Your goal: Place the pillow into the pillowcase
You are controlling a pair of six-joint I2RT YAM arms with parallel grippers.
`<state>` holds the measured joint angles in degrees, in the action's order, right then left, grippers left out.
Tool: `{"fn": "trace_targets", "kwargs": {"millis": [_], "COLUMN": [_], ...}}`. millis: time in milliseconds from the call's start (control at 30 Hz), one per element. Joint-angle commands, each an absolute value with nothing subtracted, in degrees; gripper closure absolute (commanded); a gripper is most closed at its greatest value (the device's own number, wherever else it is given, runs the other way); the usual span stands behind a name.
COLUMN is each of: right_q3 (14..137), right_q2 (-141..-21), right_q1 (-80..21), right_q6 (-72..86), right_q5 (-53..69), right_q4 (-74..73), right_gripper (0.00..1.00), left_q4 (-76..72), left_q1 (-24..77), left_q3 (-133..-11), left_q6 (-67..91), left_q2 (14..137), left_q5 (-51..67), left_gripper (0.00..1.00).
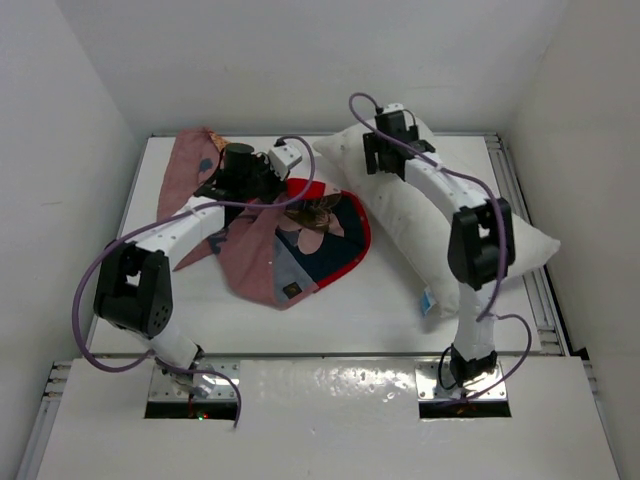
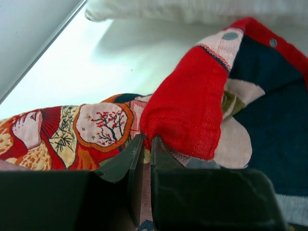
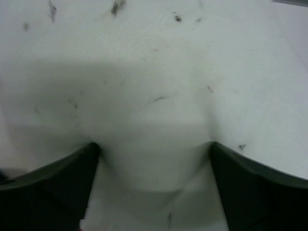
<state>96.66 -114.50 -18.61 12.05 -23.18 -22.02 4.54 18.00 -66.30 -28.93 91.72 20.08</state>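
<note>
Pillow (image 1: 400, 215) up top: lying diagonal on the table's (image 1: 350, 300) right side, right gripper (image 1: 385, 150) at its far end, pillowcase (image 1: 290, 255) crumpled just left. Wrist cams?

> Left wrist: left gripper (image 2: 146, 144) clenched on a red pillowcase (image 2: 187, 106) fold. Right wrist: right gripper (image 3: 154, 149) spread wide, pillow (image 3: 154, 72) bulging between its 2 fingers (image 3: 57, 183).

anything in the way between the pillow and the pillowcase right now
Nothing visible. Only a bare strip of table lies between the pillow and the pillowcase. The left gripper pinches a red fold of the case, and the right gripper presses open onto the pillow. No spread-open mouth shows.
</note>
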Motion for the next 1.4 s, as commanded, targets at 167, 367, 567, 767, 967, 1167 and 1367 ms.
{"fn": "trace_targets", "kwargs": {"millis": [167,367,567,767,967,1167,1367], "right_q3": [96.5,75.6,62.3,59.2,70.6,79.8,82.3], "right_q2": [-112.3,-85.1,-74.3,-75.1,-86.0,-92.9,-97.3], "right_q1": [-16.2,-12.9,-13.8,-15.2,-14.8,-11.3,-11.0], "right_q6": [5.7,2.6,0.4,-2.4,-20.0,-1.0,20.0], "right_q5": [-23.9,-4.7,22.9,44.5,54.7,42.5,23.6], "right_q4": [-18.3,-0.4,-6.9,-23.5,-55.1,-31.4,3.3], "right_gripper": [1.00,1.00,1.00,0.90,0.45,0.01,0.01], "left_q4": [1.7,-2.9,-6.2,-7.7,-8.5,-8.2,-8.0], "left_q1": [18.6,18.7,19.9,20.0,20.7,22.1,22.8], "left_q3": [-70.7,-69.1,-69.1,-69.0,-68.5,-67.4,-66.2], "left_q6": [-21.8,-18.0,-16.0,-16.4,-18.0,-20.0,-20.9], "left_q2": [93.3,94.1,95.6,96.7,96.8,95.2,93.4], "left_q5": [19.4,18.4,13.4,9.2,7.2,8.5,7.3], "left_gripper": [1.00,1.00,1.00,1.00,1.00,1.00,1.00]}}
